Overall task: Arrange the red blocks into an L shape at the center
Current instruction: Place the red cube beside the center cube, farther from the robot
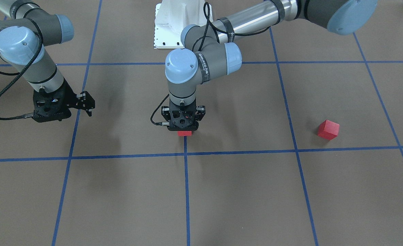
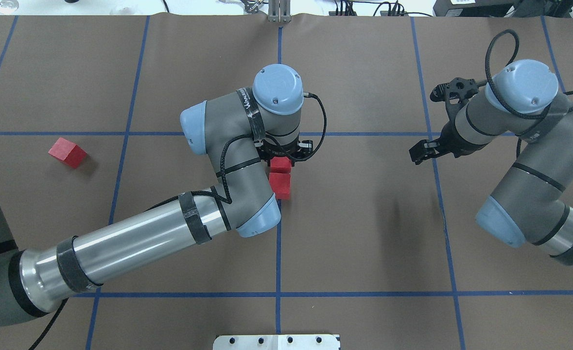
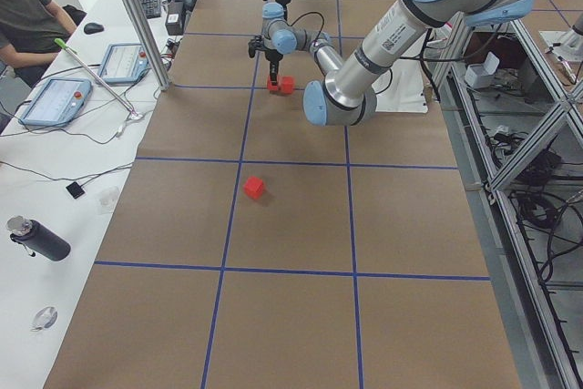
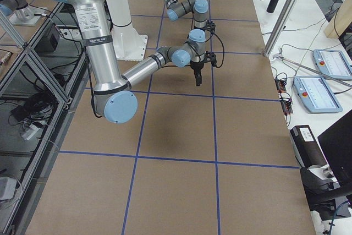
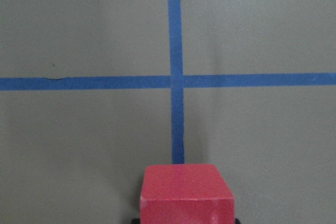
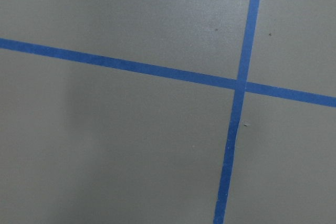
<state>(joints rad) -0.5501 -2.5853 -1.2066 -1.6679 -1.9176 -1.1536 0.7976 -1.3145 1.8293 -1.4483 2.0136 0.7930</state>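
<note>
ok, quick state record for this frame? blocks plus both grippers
left gripper: jaws shut on gripped block, over center tape line
second block: beside it, on the robot's side
stray block: alone, robot's far left
right gripper: open, empty, off to the side
L shape: not formed yet

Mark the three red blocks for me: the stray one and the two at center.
stray block (image 2: 65, 149), overhead view, top face.
far center block (image 2: 281, 164), overhead view, visible top face.
near center block (image 2: 280, 183), overhead view, top face.
</note>
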